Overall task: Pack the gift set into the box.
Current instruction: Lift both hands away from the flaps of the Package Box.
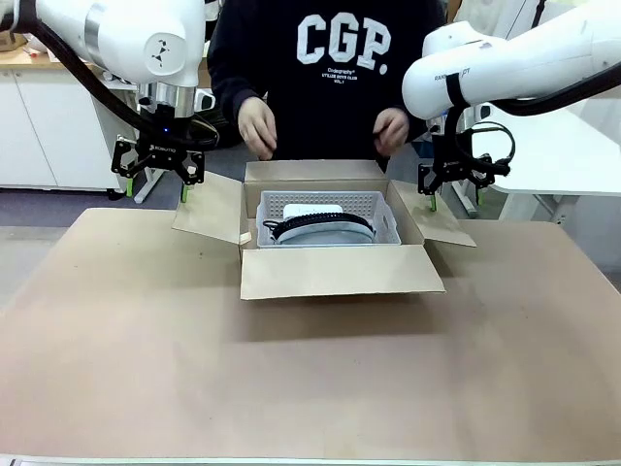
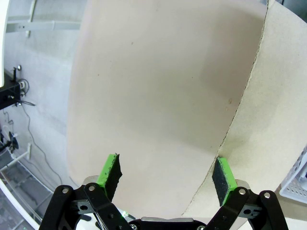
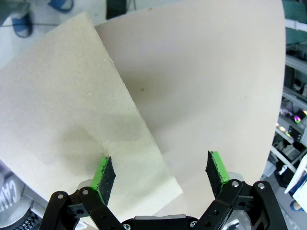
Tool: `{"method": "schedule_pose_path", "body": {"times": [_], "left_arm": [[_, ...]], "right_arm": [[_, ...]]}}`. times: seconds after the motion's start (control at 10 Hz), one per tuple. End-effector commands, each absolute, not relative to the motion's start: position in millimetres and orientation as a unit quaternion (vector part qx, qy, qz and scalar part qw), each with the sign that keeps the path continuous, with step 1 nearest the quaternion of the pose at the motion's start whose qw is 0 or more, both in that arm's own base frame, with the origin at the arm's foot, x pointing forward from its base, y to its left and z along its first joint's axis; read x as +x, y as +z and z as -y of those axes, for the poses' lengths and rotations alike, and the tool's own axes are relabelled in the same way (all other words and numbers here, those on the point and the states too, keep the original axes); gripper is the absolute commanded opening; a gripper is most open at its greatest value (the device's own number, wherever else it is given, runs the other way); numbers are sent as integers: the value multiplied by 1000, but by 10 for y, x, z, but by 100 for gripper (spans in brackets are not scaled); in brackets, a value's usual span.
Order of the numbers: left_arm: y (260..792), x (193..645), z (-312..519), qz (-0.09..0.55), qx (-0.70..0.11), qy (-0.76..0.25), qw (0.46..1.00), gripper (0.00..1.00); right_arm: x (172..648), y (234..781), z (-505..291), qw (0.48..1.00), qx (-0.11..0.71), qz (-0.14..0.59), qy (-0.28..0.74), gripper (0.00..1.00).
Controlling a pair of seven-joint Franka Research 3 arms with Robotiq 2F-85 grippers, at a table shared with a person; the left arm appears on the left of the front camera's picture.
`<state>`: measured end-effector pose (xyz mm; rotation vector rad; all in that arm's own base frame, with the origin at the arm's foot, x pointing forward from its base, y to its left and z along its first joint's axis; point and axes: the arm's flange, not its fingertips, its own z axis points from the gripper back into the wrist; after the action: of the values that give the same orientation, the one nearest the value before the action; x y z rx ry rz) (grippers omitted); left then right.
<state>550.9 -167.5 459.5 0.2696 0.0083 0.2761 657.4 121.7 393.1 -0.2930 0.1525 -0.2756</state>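
Note:
The box (image 1: 291, 276), a shallow brown carton, sits at the middle of the table's far edge with all four flaps folded out. Inside it lies the gift set (image 1: 320, 225): a white perforated tray holding flat white and black-grey items. My left gripper (image 1: 156, 183) hangs open just above the box's left flap (image 1: 209, 207); in the left wrist view that flap (image 2: 273, 96) runs under the open fingers (image 2: 111, 172). My right gripper (image 1: 454, 194) hangs open over the right flap (image 1: 441, 221), which the right wrist view shows as a flap (image 3: 72, 115) beneath the fingers (image 3: 105, 176). Both of the person's hands (image 1: 259, 131) hover behind the box's far flap.
Brown paper covers the table (image 1: 310, 388), with wide free room in front of the box. The person stands at the far edge. White cabinets and another white table stand behind.

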Motion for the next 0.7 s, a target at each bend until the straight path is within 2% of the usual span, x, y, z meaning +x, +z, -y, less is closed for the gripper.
{"method": "schedule_pose_path", "body": {"times": [0.0, 0.6], "left_arm": [[4606, 5503, 1652, -2, 141, 138, 980, 100], [4606, 5503, 1652, -2, 141, 138, 980, 100]], "right_arm": [[6612, 3946, -1192, 976, -155, -69, -135, 100], [6612, 3946, -1192, 976, -155, -69, -135, 100]]}}
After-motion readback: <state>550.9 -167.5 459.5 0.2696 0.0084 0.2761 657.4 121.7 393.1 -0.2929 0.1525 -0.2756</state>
